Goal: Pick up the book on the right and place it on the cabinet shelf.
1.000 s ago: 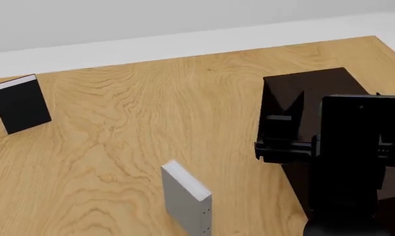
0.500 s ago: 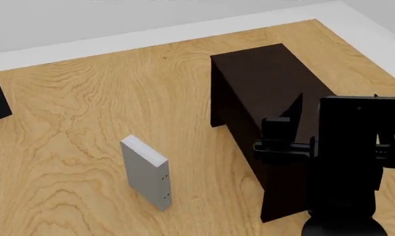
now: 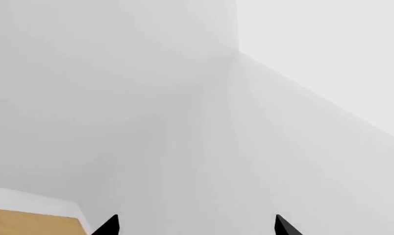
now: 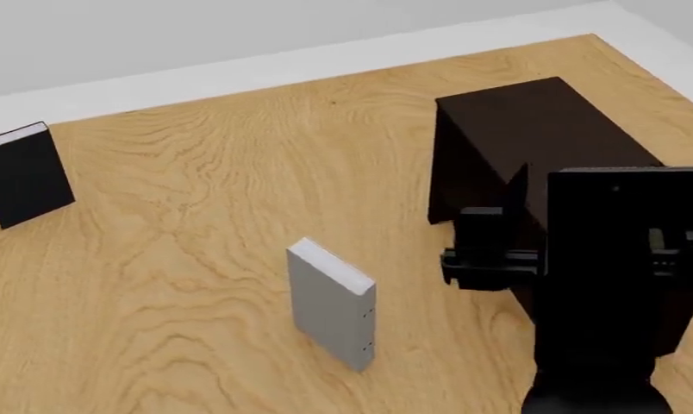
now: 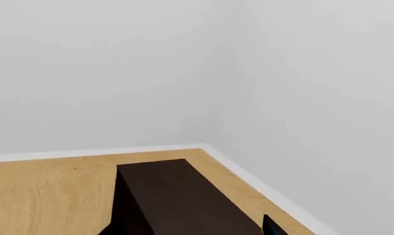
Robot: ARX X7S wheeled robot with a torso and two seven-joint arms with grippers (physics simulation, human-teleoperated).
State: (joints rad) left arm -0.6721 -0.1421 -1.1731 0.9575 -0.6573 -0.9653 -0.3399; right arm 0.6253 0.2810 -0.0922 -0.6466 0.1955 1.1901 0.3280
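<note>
The book (image 4: 332,304), a light grey slab with tiny dark dots on its narrow edge, stands upright on the wooden floor (image 4: 209,224) in the head view. The dark brown cabinet (image 4: 531,129) stands to its right, and its flat top also shows in the right wrist view (image 5: 184,196). My right arm (image 4: 611,250) hangs in front of the cabinet, well apart from the book. In its wrist view the right gripper (image 5: 189,231) is open, empty, and facing the cabinet. The left gripper (image 3: 195,230) is open, empty, and faces a white wall.
A black book with a white page edge (image 4: 25,172) stands at the far left of the floor. White walls (image 4: 209,34) with a pale skirting line bound the floor behind, meeting in a corner beyond the cabinet (image 5: 239,98).
The head view has swung: the book and cabinet sit further right in the picture than half a second ago, and the black book is back in view. The right arm holds its place.
</note>
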